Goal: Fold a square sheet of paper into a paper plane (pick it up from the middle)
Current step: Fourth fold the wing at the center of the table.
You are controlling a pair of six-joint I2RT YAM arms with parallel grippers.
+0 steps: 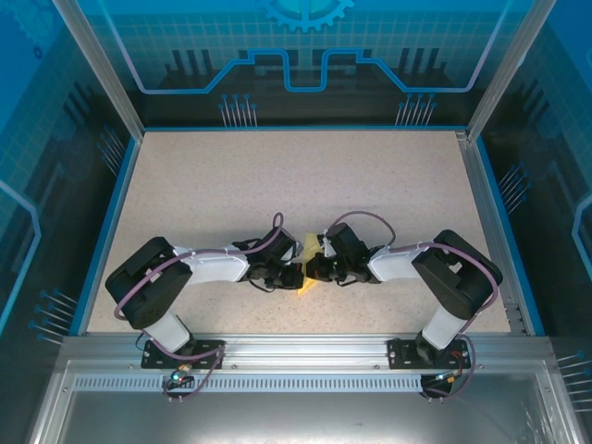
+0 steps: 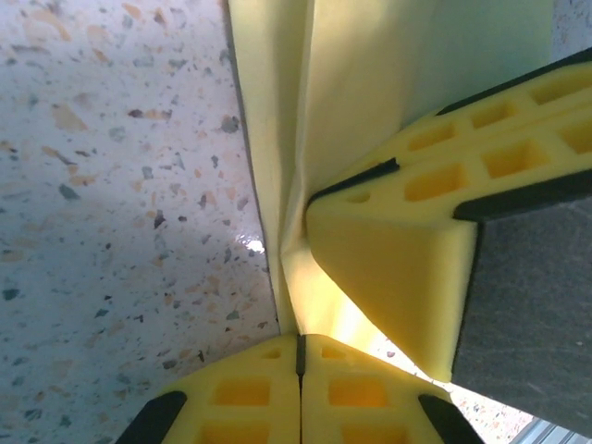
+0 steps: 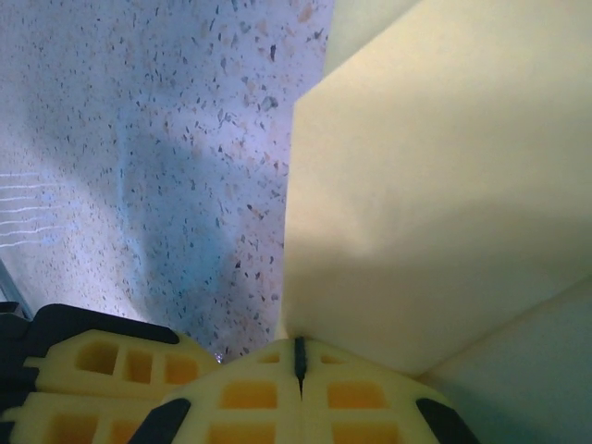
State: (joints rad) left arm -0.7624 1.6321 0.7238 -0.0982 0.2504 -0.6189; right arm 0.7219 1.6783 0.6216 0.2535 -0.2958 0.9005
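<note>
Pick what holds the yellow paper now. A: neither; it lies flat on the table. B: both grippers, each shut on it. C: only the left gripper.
B: in the wrist views the left gripper and the right gripper each pinch the sheet of paper between closed fingertips.

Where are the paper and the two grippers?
paper (image 3: 425,203): right wrist view, flat face.
left gripper (image 2: 299,344): left wrist view, between its fingertips.
right gripper (image 3: 298,346): right wrist view, between its fingertips.

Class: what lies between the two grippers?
The yellow paper lies between the left gripper and the right gripper in the top view. Each wrist view shows its gripper shut on it.
</note>
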